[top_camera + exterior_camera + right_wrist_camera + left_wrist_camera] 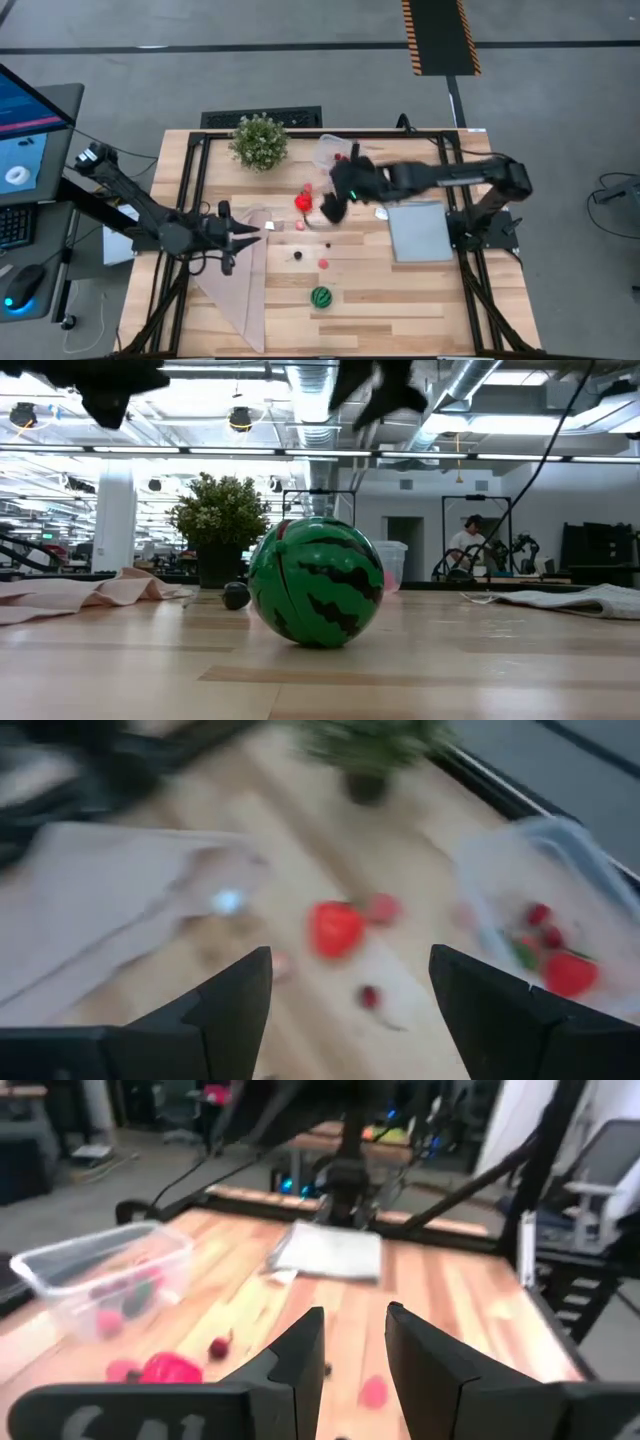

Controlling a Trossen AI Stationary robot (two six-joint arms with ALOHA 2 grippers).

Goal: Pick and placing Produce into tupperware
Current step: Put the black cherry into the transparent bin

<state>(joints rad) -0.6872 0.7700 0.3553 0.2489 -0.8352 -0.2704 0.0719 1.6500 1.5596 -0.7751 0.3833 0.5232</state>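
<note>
right tool (350, 1010): over the wooden surface (400, 290) just beside the clear tupperware (333, 150), on the side away from the potted plant (260, 140); fingers spread wide apart, nothing between them, touching nothing
left tool (355, 1355): high over the surface near the pale cloth (240, 285), well apart from the tupperware; fingers drawn close with a narrow gap between them, pinching nothing
tupperware: at the far edge of the surface, next to the potted plant; small red and pink pieces and a bit of green show inside it through its clear wall (100, 1280)
red strawberry (303, 201): on the surface near the tupperware, on the cloth's side of the right tool; in the right wrist view it lies ahead of the open fingers (337, 928)
other small produce: a pink piece (323, 264) and a tiny dark piece (297, 256) lie on the surface between the tupperware and the watermelon ball, each apart from the others
watermelon ball (321, 296): green with dark stripes, well apart from the tupperware toward the near edge; in the low view it sits on the surface in front of the potted plant (316, 582)
grey-blue sheet (421, 232): flat on the surface near the tupperware, beside the right arm's base
person (466, 545): in the room behind the surface, far beyond the tupperware
</note>
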